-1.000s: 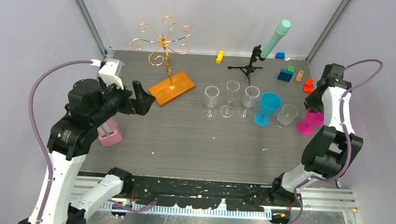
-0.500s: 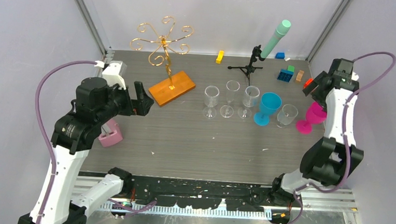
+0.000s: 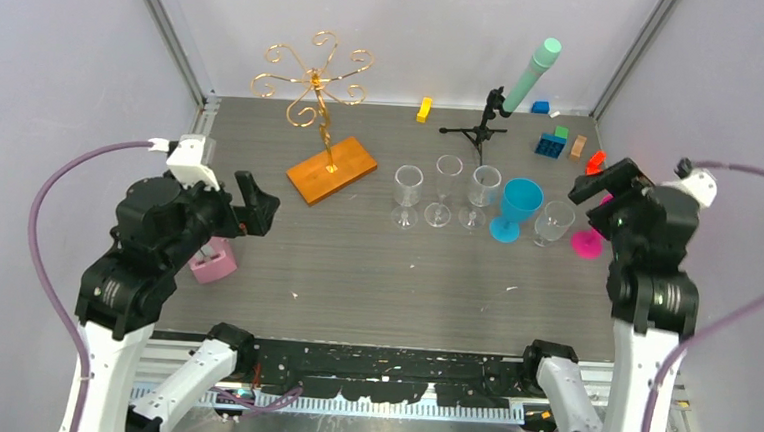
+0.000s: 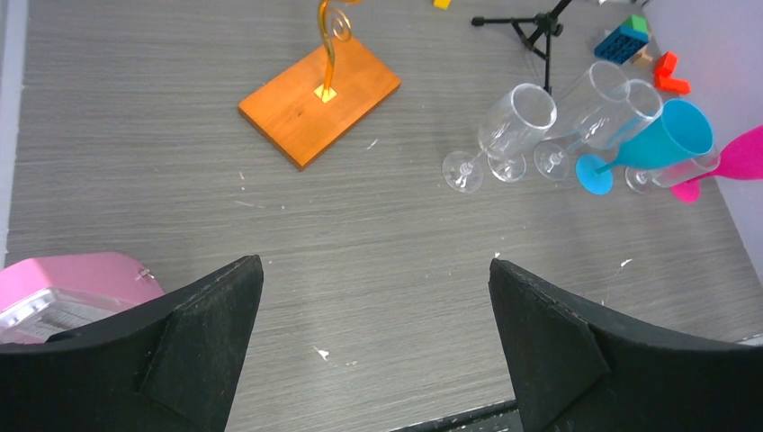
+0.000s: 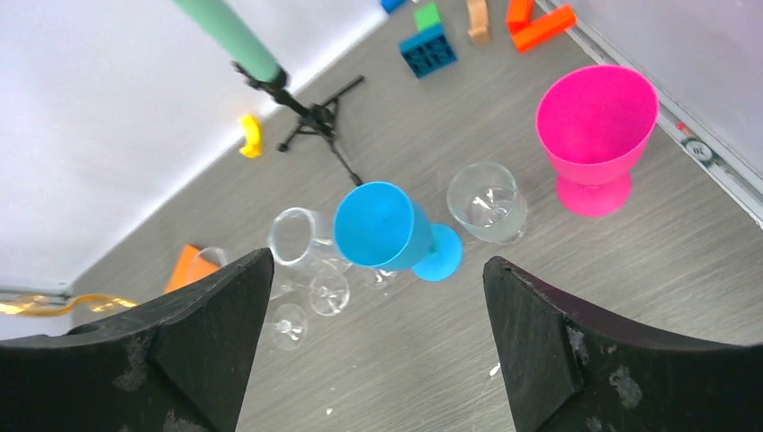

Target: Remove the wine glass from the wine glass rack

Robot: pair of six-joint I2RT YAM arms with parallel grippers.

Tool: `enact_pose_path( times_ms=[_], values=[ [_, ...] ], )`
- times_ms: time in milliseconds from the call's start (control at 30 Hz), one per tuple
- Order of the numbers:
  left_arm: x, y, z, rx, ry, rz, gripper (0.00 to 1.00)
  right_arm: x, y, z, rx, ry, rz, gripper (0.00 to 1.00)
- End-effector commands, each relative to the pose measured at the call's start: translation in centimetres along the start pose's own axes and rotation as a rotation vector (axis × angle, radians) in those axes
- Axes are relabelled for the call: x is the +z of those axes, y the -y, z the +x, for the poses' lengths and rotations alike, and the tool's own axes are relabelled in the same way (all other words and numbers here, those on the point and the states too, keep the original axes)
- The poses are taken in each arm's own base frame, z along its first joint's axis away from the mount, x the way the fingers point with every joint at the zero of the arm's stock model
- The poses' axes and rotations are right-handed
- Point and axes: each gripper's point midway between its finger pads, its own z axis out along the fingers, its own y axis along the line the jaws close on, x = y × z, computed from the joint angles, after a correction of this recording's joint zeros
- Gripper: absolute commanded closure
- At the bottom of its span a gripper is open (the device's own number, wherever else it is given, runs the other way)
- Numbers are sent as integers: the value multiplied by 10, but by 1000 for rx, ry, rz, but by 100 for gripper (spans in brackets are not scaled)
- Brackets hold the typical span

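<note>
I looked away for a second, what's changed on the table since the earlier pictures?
The right arm opened its jaws, let go of the pink goblet, now standing alone, and lifted away. The left arm drew back slightly, jaws open. The wine glass rack, clear glasses and blue goblet stayed put.

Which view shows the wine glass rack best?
Top external: the whole wine glass rack, from curled gold arms to the orange base. Left wrist catches only the base and lower stem; right wrist only a sliver of base and wire.
</note>
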Motion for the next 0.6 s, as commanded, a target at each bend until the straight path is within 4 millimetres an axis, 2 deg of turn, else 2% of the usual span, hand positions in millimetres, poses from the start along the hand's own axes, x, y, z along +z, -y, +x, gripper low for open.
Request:
enact_pose_path(
  times_ms=[0, 33, 167, 333, 467, 567],
  values=[
    [-30, -1, -27, -11, 138, -8, 0, -56, -15, -22, 49, 172, -157, 8],
    [-35, -1, -30, -12, 157, -8, 0, -75, -10, -26, 57, 233, -169, 8],
    [-49, -3, -35, -18, 206, -15, 0, -116, 16, -32, 93, 395, -142, 8],
    [-58, -3, -39, -28, 258, -6, 0, -147, 36, -30, 100, 504, -132, 7],
    [-62, -1, -42, -26, 264, 3, 0, -153, 42, -33, 101, 541, -118, 7],
    [-62, -3, -43, -22, 263, -5, 0, -149, 40, -31, 102, 525, -121, 7]
  ],
)
